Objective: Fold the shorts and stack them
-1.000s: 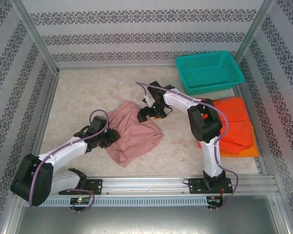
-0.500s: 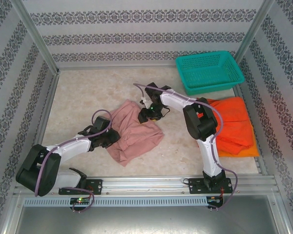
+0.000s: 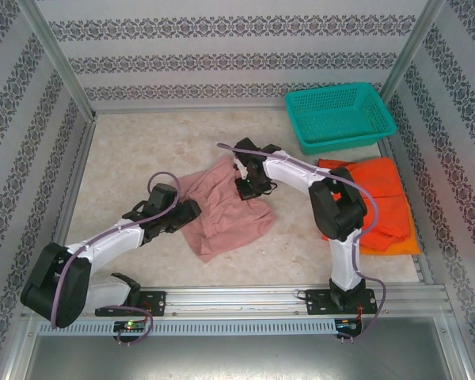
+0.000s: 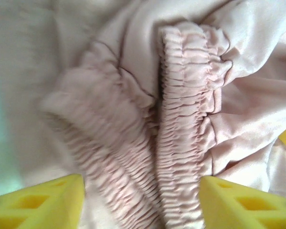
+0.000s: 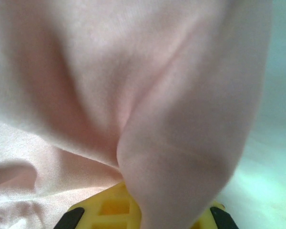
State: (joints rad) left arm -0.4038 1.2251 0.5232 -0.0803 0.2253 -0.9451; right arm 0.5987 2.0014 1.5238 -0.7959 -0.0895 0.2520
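The dusty pink shorts (image 3: 226, 207) lie crumpled in the middle of the table. My left gripper (image 3: 187, 212) is at their left edge. In the left wrist view it (image 4: 143, 212) is open, its yellow fingers (image 4: 43, 205) wide apart over the gathered elastic waistband (image 4: 181, 143). My right gripper (image 3: 249, 187) is at the shorts' far edge. In the right wrist view it (image 5: 143, 212) is shut on a fold of pink cloth (image 5: 181, 143) that drapes over its yellow fingers. The red-orange shorts (image 3: 372, 190) lie folded on the bright orange pair (image 3: 396, 244) at the right.
A teal plastic basket (image 3: 339, 116) stands at the back right, just behind the orange pile. Patterned walls and metal posts enclose the table (image 3: 142, 150). A metal rail (image 3: 237, 297) runs along the near edge by the arm bases.
The pink shorts have slid to the right, pulled by the right gripper. The left gripper has moved slightly towards the back along the cloth's left edge.
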